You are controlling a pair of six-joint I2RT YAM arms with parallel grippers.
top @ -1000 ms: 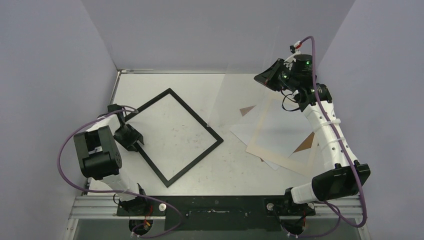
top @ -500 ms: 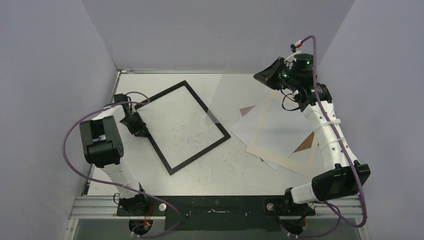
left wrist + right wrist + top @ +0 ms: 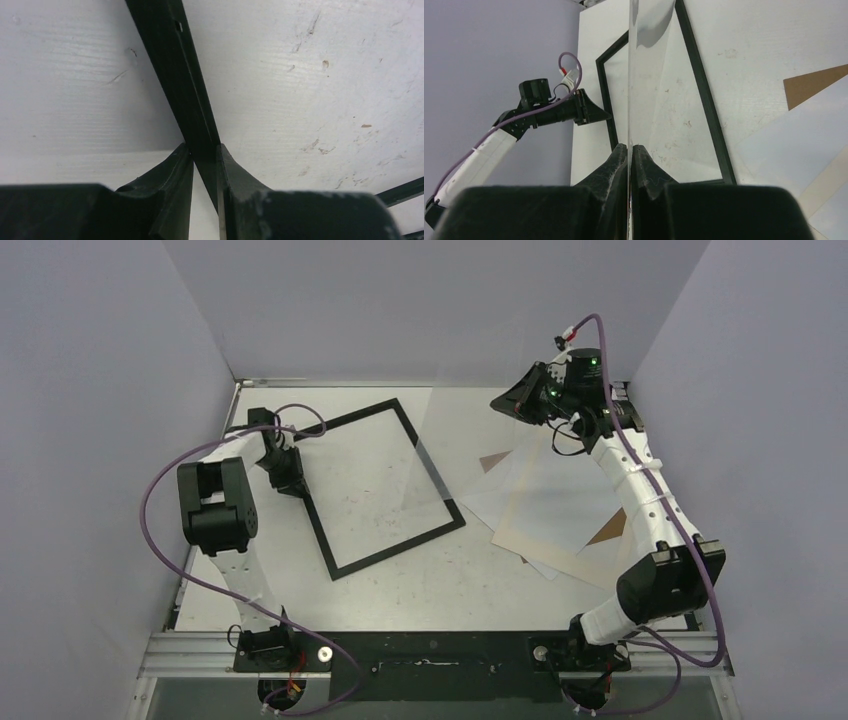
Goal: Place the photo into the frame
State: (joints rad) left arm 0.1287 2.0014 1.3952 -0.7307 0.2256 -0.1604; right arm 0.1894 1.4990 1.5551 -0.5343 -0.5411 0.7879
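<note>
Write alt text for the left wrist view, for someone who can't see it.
Close-up of the left gripper shut on one thin black bar of the frame, which runs up and away from the camera across the scuffed white table. Another short stretch of the frame shows at the lower right corner.

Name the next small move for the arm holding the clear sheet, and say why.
Probably tip the clear pane down and ease it toward the frame's opening. The right gripper pinches the pane by its edge, raised off the table. The frame lies flat with only bare table inside it, and the left gripper is clamped on one rail, which should steady it.
</note>
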